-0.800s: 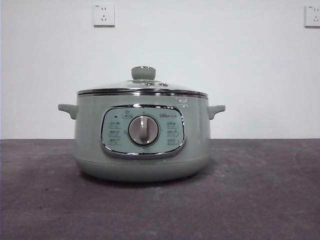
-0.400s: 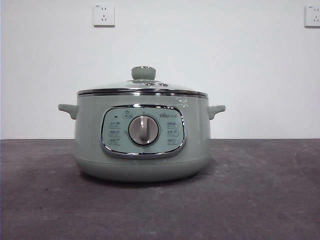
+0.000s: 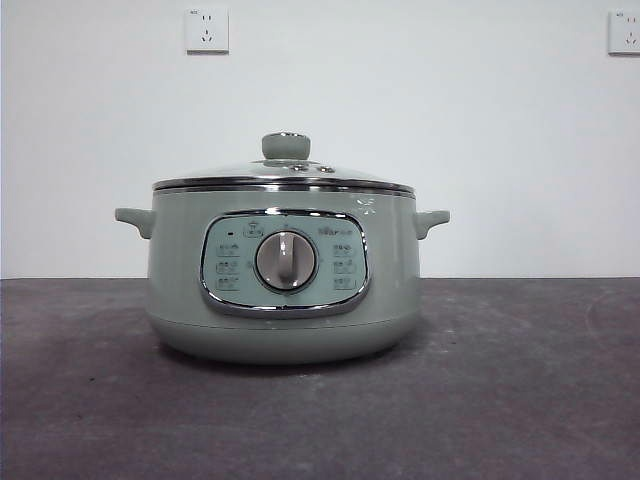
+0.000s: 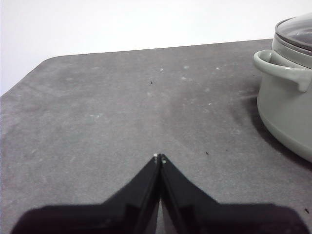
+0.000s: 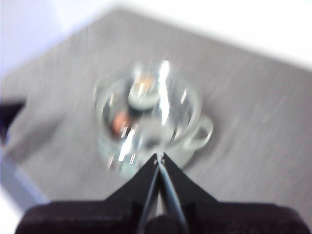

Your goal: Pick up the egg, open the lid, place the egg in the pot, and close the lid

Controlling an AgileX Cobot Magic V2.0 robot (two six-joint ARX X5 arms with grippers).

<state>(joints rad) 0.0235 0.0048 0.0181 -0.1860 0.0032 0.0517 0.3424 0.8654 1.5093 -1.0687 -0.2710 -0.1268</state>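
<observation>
The pot [image 3: 283, 285] sat mid-surface [image 3: 520, 400], the lid [image 3: 284, 170] on, a white wall [image 3: 450, 120] with sockets [image 3: 206, 30] at 12 o'clock. Both the left pincer [image 4: 159, 158] and right pincer [image 5: 159, 158] were closed, empty.

The counter [image 3: 520, 390] is a dark grey, matte surface with faint pale specks and scuffs, reaching back to a white wall. Its far edge runs straight, and in the left wrist view one far corner is rounded off. Only the pot [image 3: 282, 285] stands directly on it, resting flat on its round base, set back from the near edge and casting a soft shadow around its foot. The surface around it shows tiny dark flecks.
</observation>
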